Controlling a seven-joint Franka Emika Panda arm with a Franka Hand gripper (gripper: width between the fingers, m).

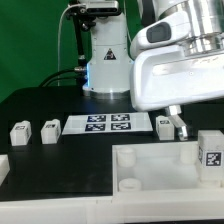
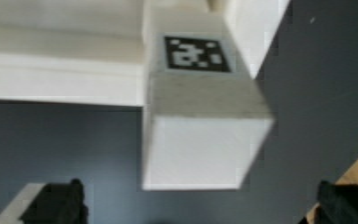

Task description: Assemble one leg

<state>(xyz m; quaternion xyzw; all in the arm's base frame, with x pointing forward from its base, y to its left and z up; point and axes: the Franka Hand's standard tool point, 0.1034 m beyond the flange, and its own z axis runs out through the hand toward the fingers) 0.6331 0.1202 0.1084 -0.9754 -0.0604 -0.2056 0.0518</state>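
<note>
the claw (image 2: 197, 204) is open. in the wrist view its two dark fingertips (image 2: 51, 205) sit far apart at opposite sides of the picture, with only the dark table top (image 2: 69, 150) between them. the leg (image 2: 202, 110) lies just ahead of that gap and roughly centred on it, and neither fingertip touches it. it is a white square post seen lengthwise. its plain end is nearest the claw and its black-and-white tag (image 2: 195, 55) sits toward the far end. the far part of the leg runs close along the edge of the white tray (image 2: 51, 60); whether the two touch i cannot tell.

in the exterior view the white robot hand (image 1: 175, 60) fills the upper right of the frame. one finger (image 1: 179, 125) reaches down toward the black table, right of centre. a small white post (image 1: 164, 126) lies just beside that finger, on the exterior view's left of it. a tagged post (image 1: 210, 155) stands at the right edge of the frame, by the tray's near right corner. which of these two is the leg in the wrist view i cannot tell. two more posts (image 1: 20, 133) (image 1: 50, 131) lie at middle left, well apart from the claw. the marker board (image 1: 108, 124) lies between them and the finger. the tray spans the lower part of the frame.
</note>
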